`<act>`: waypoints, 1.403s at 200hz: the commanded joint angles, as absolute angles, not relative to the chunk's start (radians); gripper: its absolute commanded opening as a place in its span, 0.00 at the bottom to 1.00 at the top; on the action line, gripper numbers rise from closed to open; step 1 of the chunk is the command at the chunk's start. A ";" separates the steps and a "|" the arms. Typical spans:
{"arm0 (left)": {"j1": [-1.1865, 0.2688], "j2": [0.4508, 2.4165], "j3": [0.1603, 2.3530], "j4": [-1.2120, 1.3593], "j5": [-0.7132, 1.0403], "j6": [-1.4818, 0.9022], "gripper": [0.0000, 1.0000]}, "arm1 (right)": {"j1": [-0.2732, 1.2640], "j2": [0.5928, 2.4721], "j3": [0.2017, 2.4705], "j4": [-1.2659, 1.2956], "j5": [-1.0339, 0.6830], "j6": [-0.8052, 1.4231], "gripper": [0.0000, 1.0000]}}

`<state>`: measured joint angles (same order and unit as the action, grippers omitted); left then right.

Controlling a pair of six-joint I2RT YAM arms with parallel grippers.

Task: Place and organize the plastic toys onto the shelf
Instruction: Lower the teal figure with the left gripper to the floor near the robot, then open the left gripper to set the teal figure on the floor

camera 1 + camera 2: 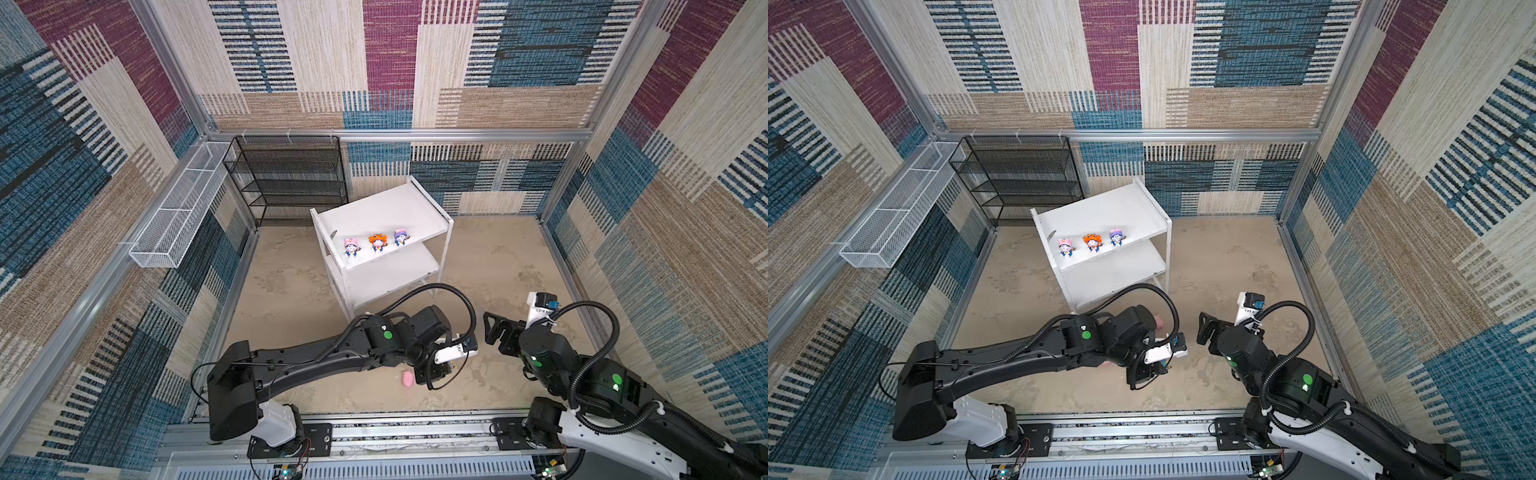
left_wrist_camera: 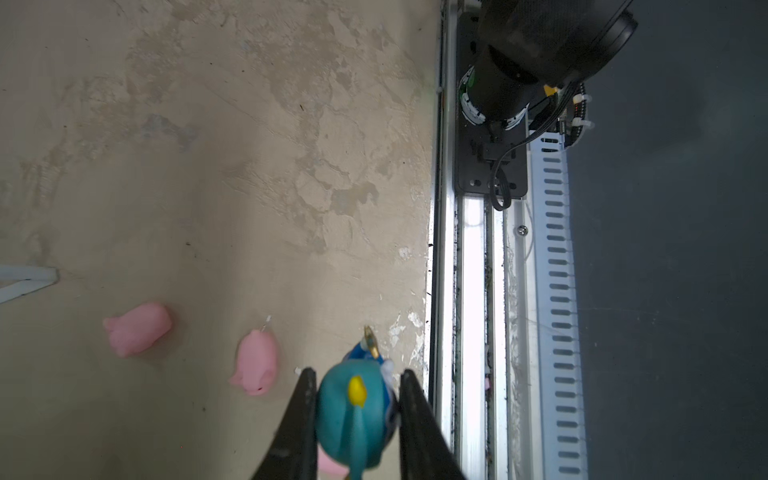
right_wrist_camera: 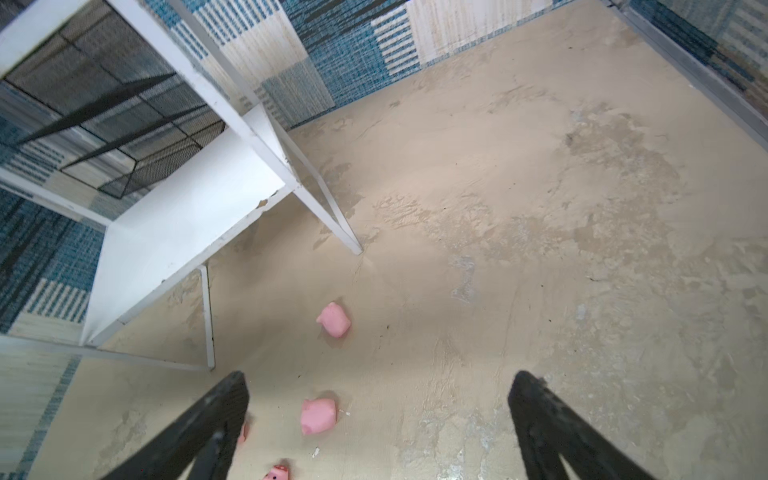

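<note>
My left gripper is shut on the teal-hooded figurine, holding it a little above the floor near the front rail. In both top views this gripper is low in front of the white shelf. Three figurines stand in a row near the top board's front edge: pink hood, orange hood, purple hood. Pink pigs lie on the floor; one shows beside the left gripper. My right gripper hangs wide open and empty above the pigs.
A black wire-mesh rack stands behind the shelf at the back wall. A long white mesh basket hangs on the left wall. The metal rail runs along the front edge. The shelf's thin legs stand close to the pigs.
</note>
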<state>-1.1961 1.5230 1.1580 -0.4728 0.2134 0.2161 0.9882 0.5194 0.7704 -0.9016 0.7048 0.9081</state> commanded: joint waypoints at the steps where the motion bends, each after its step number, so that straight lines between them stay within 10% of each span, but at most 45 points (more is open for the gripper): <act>1: -1.221 1.564 1.107 -0.246 0.232 0.171 0.06 | 0.989 0.477 0.761 -0.922 0.766 0.978 1.00; 130: -1.249 1.730 1.028 -0.275 0.089 0.288 0.18 | 0.989 0.446 0.625 -0.695 0.650 0.839 1.00; 262: -1.249 1.643 0.965 -0.284 0.047 0.306 0.62 | 0.989 0.494 0.578 -0.615 0.543 0.785 1.00; 280: -1.247 1.544 0.940 -0.317 0.041 0.270 0.83 | 0.989 0.531 0.577 -0.622 0.498 0.814 1.00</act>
